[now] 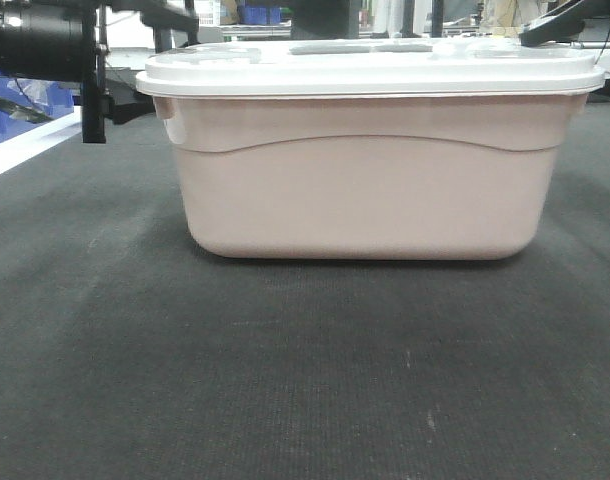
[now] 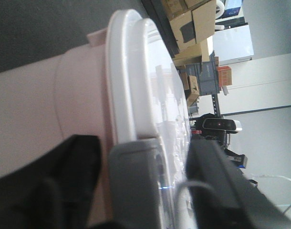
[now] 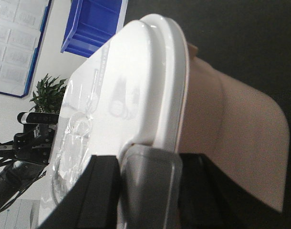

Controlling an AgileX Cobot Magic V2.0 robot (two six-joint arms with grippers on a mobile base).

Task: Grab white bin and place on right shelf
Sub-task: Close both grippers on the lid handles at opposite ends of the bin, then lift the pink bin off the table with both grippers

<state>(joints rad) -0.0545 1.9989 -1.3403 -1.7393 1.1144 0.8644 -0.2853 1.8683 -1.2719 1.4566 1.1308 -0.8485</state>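
Observation:
The white bin, a pale pink tub with a white lid, rests on the dark mat. In the left wrist view my left gripper straddles the grey handle at one end of the bin. It is open, with thin gaps on both sides of the handle. In the right wrist view my right gripper is shut on the other grey handle, both black fingers pressed against it, under the lid. The right shelf is out of view.
The dark mat runs toward the camera, with a white strip along its left edge. My left arm and right arm flank the bin. Blue bins, cardboard boxes and a plant stand behind.

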